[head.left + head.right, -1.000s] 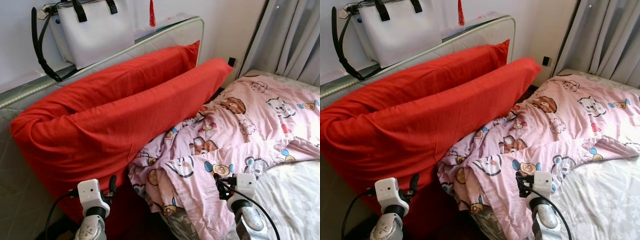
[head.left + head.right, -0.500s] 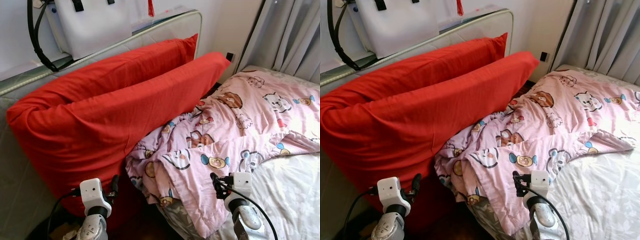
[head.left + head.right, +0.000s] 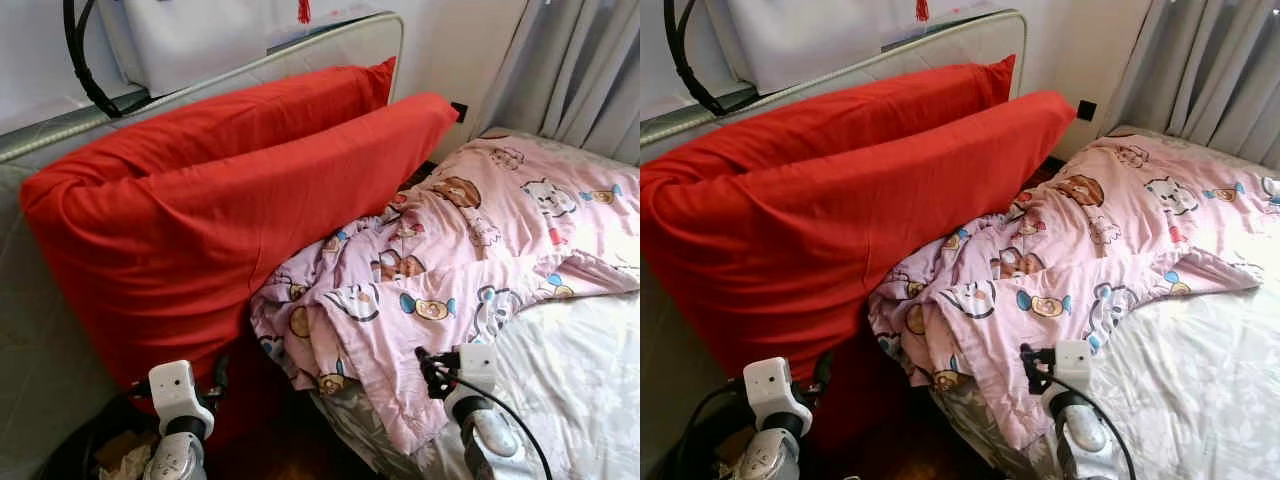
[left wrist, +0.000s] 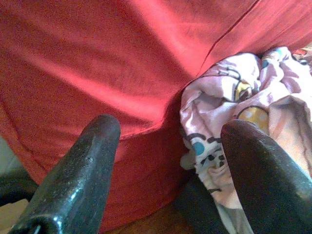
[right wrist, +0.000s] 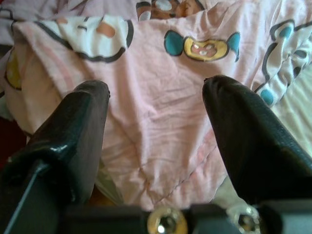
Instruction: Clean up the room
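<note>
Below, both claws gape empty — left claw (image 4: pixel 165 146) beside the red, right claw (image 5: pixel 156 126) over pink quilt (image 3: pixel 480 250).

Silver arms, white wrist boxes, black cables, black fingers (image 5: pixel 80 131).

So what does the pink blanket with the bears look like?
The pink blanket is soft, thin-looking cloth printed with cartoon bears, sweets and other animals. It lies crumpled on the white flowered sheet, bunched up against the big red pillows, with one corner hanging over the bed's edge. The open right gripper points at it.
</note>
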### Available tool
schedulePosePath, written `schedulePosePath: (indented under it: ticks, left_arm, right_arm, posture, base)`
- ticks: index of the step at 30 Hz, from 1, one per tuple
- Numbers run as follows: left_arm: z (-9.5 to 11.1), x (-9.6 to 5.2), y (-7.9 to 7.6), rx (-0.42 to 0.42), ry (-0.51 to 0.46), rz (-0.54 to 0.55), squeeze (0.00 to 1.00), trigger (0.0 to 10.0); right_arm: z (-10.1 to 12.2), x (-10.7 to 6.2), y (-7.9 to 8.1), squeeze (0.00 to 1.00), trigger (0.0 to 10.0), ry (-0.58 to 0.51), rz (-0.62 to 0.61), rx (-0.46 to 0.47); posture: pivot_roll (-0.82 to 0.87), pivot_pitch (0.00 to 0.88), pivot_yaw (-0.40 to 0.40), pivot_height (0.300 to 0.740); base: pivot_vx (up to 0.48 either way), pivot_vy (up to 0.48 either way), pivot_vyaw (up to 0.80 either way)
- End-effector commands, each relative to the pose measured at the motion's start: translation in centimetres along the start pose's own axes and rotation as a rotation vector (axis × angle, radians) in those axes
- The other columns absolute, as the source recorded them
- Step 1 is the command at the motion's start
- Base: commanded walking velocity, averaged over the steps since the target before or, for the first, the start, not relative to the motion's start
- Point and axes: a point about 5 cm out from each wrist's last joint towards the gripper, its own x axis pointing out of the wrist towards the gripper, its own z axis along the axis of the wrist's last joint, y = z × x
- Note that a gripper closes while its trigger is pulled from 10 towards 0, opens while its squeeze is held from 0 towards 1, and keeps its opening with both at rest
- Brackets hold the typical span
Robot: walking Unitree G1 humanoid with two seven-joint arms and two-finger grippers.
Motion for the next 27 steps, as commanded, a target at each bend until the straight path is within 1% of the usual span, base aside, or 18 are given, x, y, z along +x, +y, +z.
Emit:
schedulePosePath:
  ticks: [1,8,18,27]
  left_arm:
    - [0.0,0.1,0.1,-0.004,0.012,-0.001,0.00,10.0]
    - [0.2,0.1,0.3,-0.003,0.007,0.000,0.00,10.0]
    - [0.5,0.2,0.6,-0.003,0.001,-0.011,0.00,10.0]
    - [0.9,0.1,0.9,-0.003,-0.009,-0.011,0.00,10.0]
  right_arm:
    - [0.1,0.0,0.1,0.00,10.0,-0.009,0.008,0.006]
    - [-0.2,-0.1,-0.1,0.00,10.0,0.007,0.003,-0.002]
    - [-0.6,-0.2,0.5,0.00,10.0,0.027,0.016,-0.006]
    - [-1.1,-0.3,0.6,0.00,10.0,0.058,0.024,-0.020]
  posture:
    - [-0.01,0.034,-0.036,0.655]
    - [0.00,0.054,-0.040,0.655]
    - [0.00,0.082,-0.039,0.655]
    - [0.02,0.106,-0.042,0.650]
  base:
    - [0.000,0.000,0.00]
    - [0.000,0.000,0.00]
    - [0.000,0.000,0.00]
    - [0.000,0.000,0.00]
